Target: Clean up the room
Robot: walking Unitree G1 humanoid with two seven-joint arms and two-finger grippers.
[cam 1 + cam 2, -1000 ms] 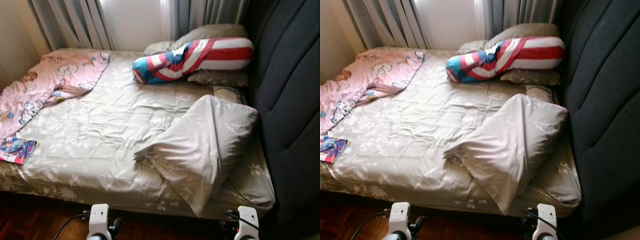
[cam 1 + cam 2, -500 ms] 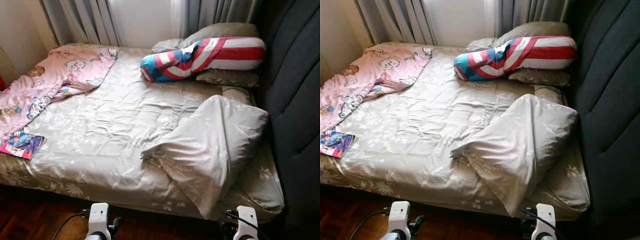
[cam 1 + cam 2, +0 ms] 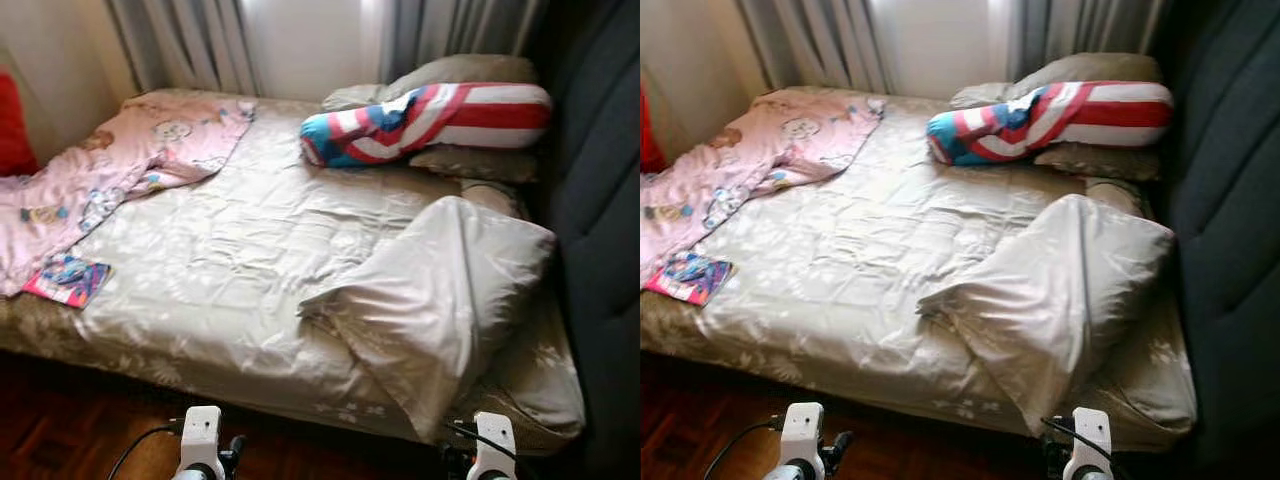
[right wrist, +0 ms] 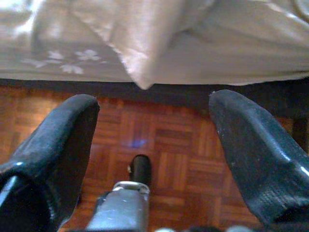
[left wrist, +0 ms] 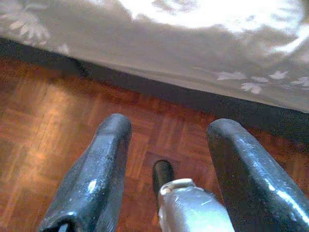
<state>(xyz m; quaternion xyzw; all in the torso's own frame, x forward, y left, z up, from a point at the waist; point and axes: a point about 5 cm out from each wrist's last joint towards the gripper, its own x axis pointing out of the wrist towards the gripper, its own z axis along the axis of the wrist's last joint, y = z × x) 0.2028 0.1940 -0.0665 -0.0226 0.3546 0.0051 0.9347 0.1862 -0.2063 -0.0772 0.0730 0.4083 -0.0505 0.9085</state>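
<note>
Left gripper (image 5: 166,140): fingers spread apart, nothing between them, hanging over the wooden parquet floor (image 5: 43,116) just short of the bed's edge. Right gripper (image 4: 152,130): fingers likewise parted and holding nothing, over the same floor, with a hanging corner of the grey duvet (image 4: 140,43) just beyond the fingertips. In the head views both arms are cut off at the lower border, so only their white wrist housings are seen.

Bed (image 3: 200,350): covered by the pale floral duvet (image 3: 260,260), whose corner on the robot's right is folded back on itself into a bulky heap (image 3: 440,290) beside the dark padded headboard (image 3: 600,220). A pink patterned blanket (image 3: 130,160) lies rumpled across the far left part; its left end is cut off by the frame. A small colourful book (image 3: 68,280) rests near the left front edge, just below the blanket; its cover is too blurred to read. A red, white and blue bolster (image 3: 430,120) lies on grey pillows (image 3: 470,75) at the far end, before the curtains (image 3: 190,40). A red object (image 3: 12,125) at the far left is only partly seen
</note>
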